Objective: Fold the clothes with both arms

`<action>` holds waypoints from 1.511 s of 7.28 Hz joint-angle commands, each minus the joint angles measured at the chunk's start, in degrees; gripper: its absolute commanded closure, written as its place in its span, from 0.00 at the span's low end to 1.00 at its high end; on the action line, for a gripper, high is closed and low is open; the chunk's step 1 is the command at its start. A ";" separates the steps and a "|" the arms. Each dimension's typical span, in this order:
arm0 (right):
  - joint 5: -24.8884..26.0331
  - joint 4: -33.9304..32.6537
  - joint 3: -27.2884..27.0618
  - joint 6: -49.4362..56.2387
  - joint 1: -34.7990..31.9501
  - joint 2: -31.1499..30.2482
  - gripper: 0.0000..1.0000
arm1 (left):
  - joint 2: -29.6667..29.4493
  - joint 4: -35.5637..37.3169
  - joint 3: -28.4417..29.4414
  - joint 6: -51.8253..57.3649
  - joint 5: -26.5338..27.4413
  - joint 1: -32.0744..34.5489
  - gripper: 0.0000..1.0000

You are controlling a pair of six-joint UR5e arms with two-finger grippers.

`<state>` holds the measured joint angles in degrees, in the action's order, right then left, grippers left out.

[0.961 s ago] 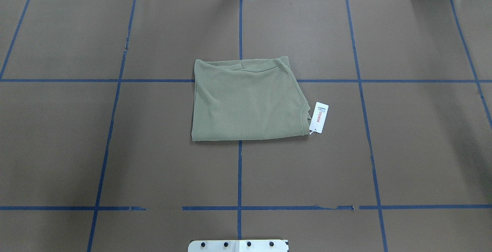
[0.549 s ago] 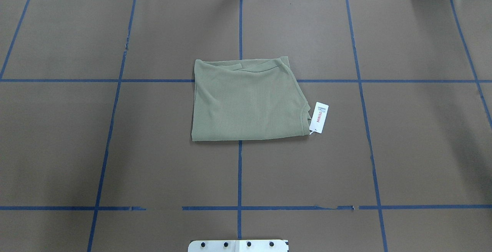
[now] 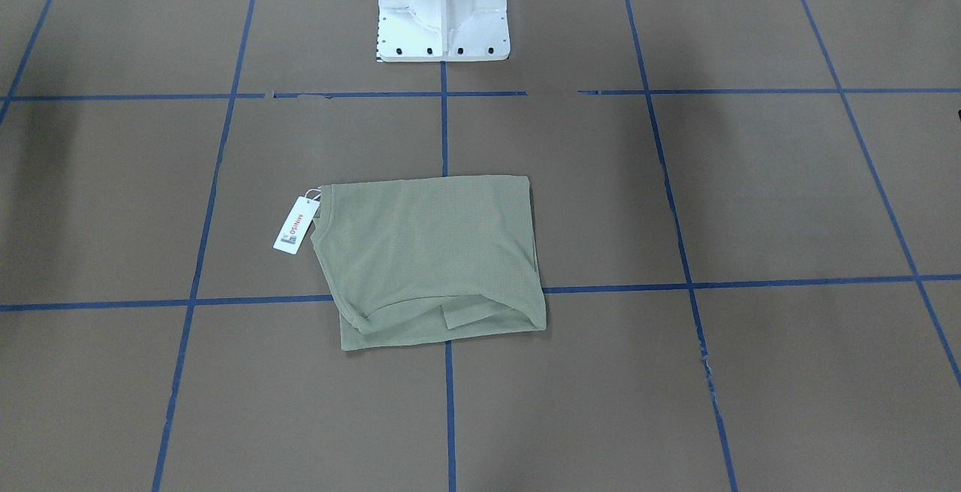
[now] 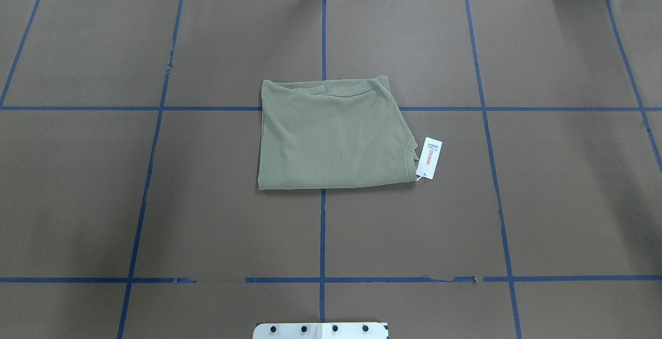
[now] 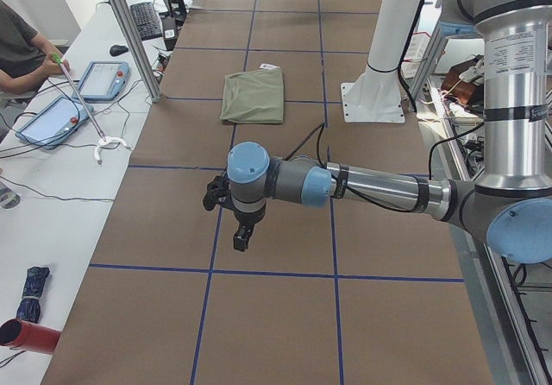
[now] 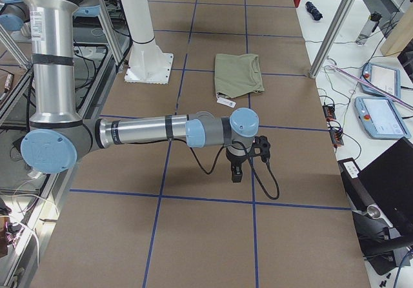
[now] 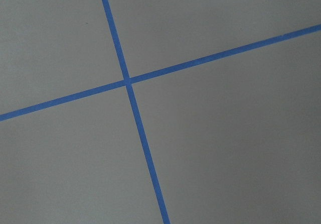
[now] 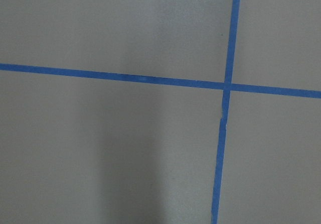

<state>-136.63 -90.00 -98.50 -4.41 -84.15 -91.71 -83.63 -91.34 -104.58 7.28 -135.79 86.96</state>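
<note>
The olive-green shirt (image 4: pixel 331 134) lies folded into a flat rectangle at the table's middle, also seen in the front view (image 3: pixel 432 255). Its white hang tag (image 4: pixel 430 158) with red lettering sticks out on the right. Both arms hang over the table's ends, far from the shirt. The left gripper (image 5: pixel 240 234) shows only in the exterior left view, and the right gripper (image 6: pixel 236 175) in the exterior right view and at the top edge of the left one. I cannot tell whether either is open or shut. Both wrist views hold only brown table and blue tape lines.
The brown table cover (image 4: pixel 569 199) carries a grid of blue tape lines. The white pedestal (image 3: pixel 443 4) stands at the robot's edge. A side bench holds tablets (image 5: pixel 105 79), with a person's arm (image 5: pixel 21 66) beside them. The exterior right view shows the same tablets.
</note>
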 commanded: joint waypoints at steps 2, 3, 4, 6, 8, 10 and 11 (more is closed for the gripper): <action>0.40 0.00 -0.29 -0.25 -0.05 0.39 0.00 | 0.22 0.02 0.87 0.02 0.08 0.05 0.00; 0.40 0.00 -0.38 -0.25 -0.05 0.57 0.00 | 0.23 0.02 1.13 0.02 0.00 0.05 0.00; 0.40 0.00 -1.16 -0.25 -0.05 0.74 0.00 | 0.23 0.11 1.22 0.02 0.08 0.31 0.00; 0.84 0.09 -1.17 -0.16 -0.05 0.74 0.00 | 0.05 0.02 2.27 0.11 0.17 0.66 0.00; 3.56 0.00 -1.08 -0.16 0.13 0.74 0.00 | -0.21 -0.42 4.98 0.11 0.08 3.81 0.00; 3.57 0.00 -0.38 -0.16 0.22 0.74 0.00 | -0.48 -0.42 6.13 -0.15 0.26 4.27 0.00; 3.48 0.00 -0.38 -0.25 0.22 0.74 0.00 | -0.91 -0.33 6.32 -0.42 0.26 4.27 0.00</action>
<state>-133.13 -90.00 -99.02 -4.59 -83.96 -90.97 -84.15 -91.72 -98.78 7.13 -135.56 91.06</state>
